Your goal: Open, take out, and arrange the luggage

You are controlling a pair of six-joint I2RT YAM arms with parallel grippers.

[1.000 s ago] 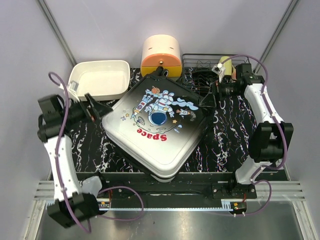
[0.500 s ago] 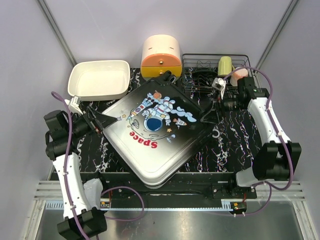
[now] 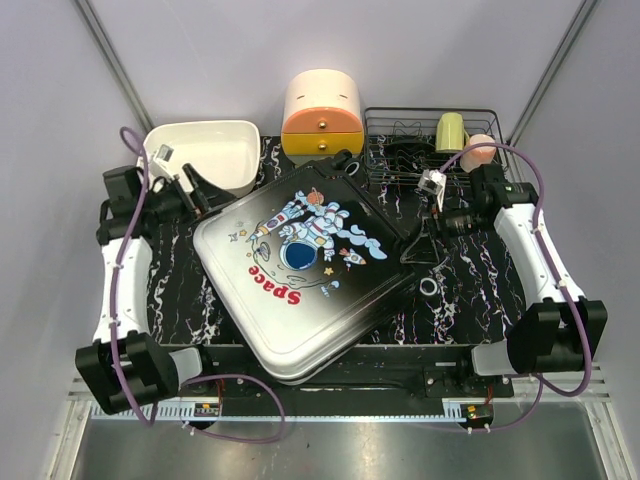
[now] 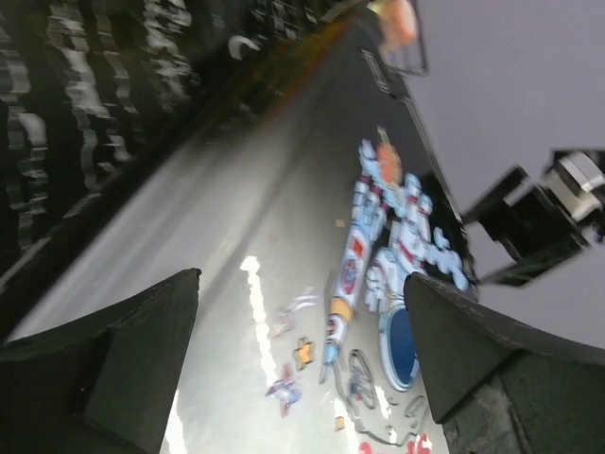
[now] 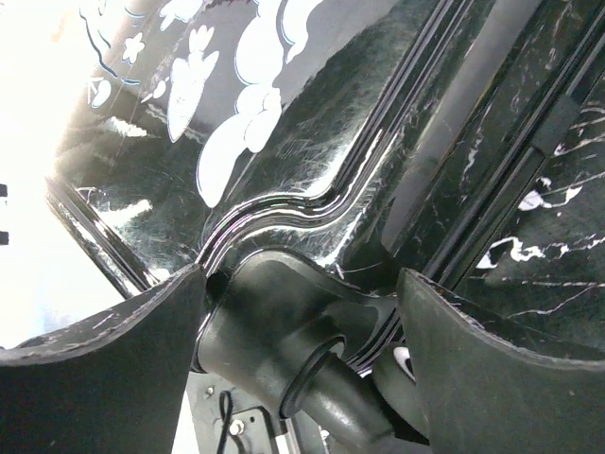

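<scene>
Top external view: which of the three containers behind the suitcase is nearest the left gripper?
The white rectangular tray, far left; the cream-and-orange cylindrical box and black wire rack sit further right.

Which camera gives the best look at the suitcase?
The top view: the whole closed suitcase shows, astronaut picture up. The left wrist view catches only part of that picture; the right wrist view part of it and a dark edge.
</scene>
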